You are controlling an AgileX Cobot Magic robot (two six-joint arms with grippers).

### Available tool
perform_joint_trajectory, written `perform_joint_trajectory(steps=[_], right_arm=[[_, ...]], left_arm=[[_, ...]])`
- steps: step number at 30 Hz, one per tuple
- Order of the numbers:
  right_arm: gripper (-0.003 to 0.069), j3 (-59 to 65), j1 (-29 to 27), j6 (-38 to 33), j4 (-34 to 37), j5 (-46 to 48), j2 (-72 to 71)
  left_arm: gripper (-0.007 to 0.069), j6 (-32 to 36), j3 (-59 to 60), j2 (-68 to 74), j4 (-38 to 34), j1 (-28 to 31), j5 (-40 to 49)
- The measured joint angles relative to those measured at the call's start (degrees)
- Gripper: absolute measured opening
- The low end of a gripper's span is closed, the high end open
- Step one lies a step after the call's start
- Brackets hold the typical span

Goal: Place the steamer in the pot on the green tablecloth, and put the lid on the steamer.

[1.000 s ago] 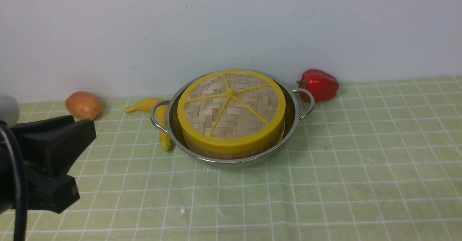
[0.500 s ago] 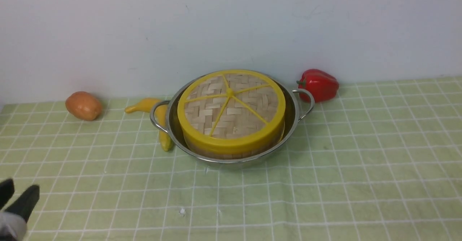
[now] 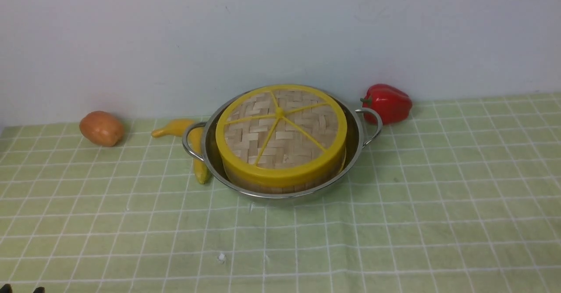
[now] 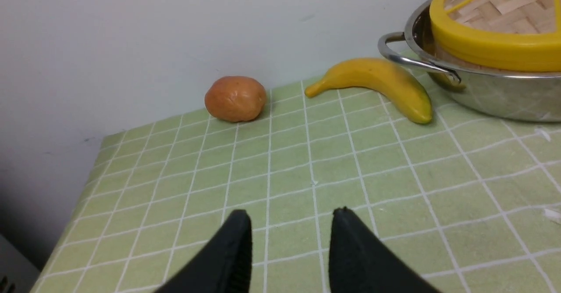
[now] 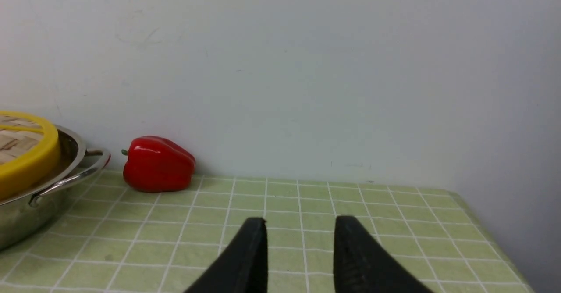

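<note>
The shiny pot (image 3: 356, 149) stands on the green tablecloth (image 3: 394, 231) near the back wall. Inside it sits the steamer (image 3: 280, 187), of which only a strip of bamboo wall shows below the lid (image 3: 280, 130). The woven lid with its yellow rim lies flat on top of the steamer. My left gripper (image 4: 291, 214) is open and empty, low over the cloth well to the pot's left front; the pot (image 4: 504, 93) and lid (image 4: 491, 47) show large at the top right of its view. My right gripper (image 5: 300, 220) is open and empty over the cloth to the right of the pot (image 5: 26, 214).
An orange-brown round fruit (image 3: 101, 128) and a yellow banana (image 3: 175, 127) lie left of the pot, the banana touching its left side. A red pepper (image 3: 388, 103) sits at the pot's right handle by the wall. The cloth's right edge (image 5: 491, 227) is close to my right gripper.
My left arm has drawn back and down towards the near left corner, almost leaving the front view. The pot, steamer and lid have not moved.
</note>
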Motion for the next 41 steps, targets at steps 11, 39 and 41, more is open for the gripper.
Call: perform_joint_trajectory(steps=[11, 39, 41], right_arm=[[0.024, 0.0, 0.0, 0.0, 0.0, 0.0, 0.0], [0.024, 0.0, 0.0, 0.81, 0.0, 0.0, 0.0], [0.024, 0.0, 0.0, 0.93, 0.0, 0.0, 0.0]], left_arm=[[0.0243, 0.0, 0.0, 0.0, -0.18, 0.0, -0.16], [0.0243, -0.05, 0.0, 0.0, -0.34, 0.0, -0.16], [0.0243, -0.05, 0.0, 0.0, -0.34, 0.0, -0.16]])
